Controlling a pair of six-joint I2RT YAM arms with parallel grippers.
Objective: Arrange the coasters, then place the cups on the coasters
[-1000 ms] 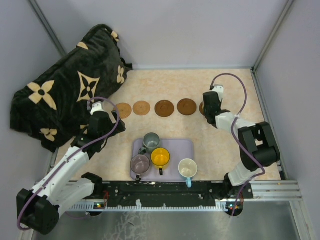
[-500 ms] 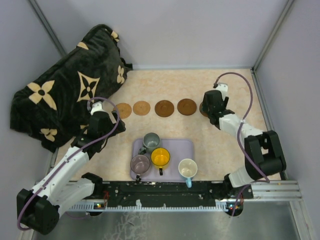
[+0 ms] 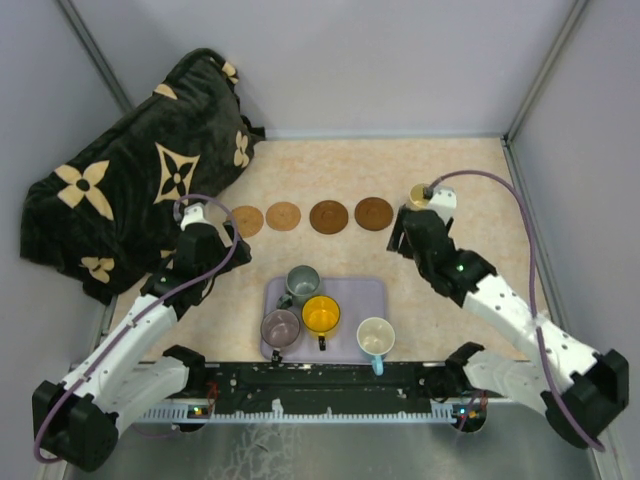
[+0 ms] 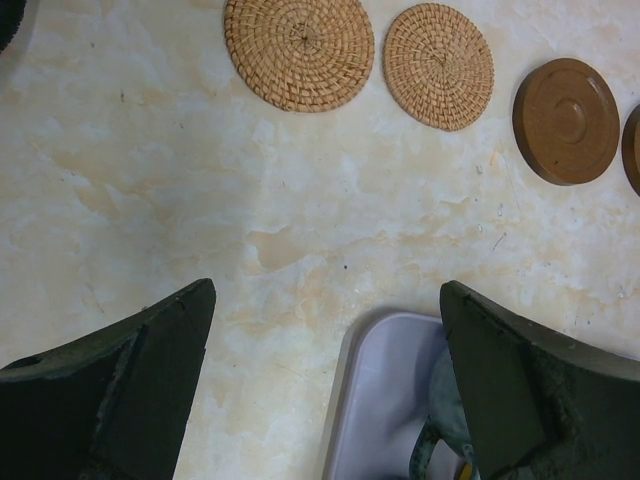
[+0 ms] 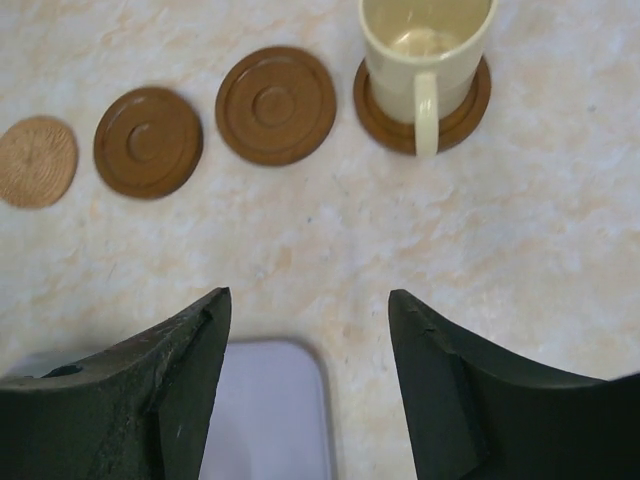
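Both jaws gape empty, cream cup (image 5: 425, 45) standing on rightmost coaster (image 5: 462, 122)

We can read no text, number or brand name in any of the views. The only marks that look like signs are the tan four-petal flowers (image 3: 82, 187) and one pointed star (image 3: 176, 172) inside a diamond outline, printed on the dark cloth (image 3: 130, 215) at the far left of the top view. We can make out no letters among them.

mug (image 4: 447, 400): mostly behind left claw finger (image 4: 520, 400), maybe grey-green | coaster (image 4: 633, 150): edge-cropped
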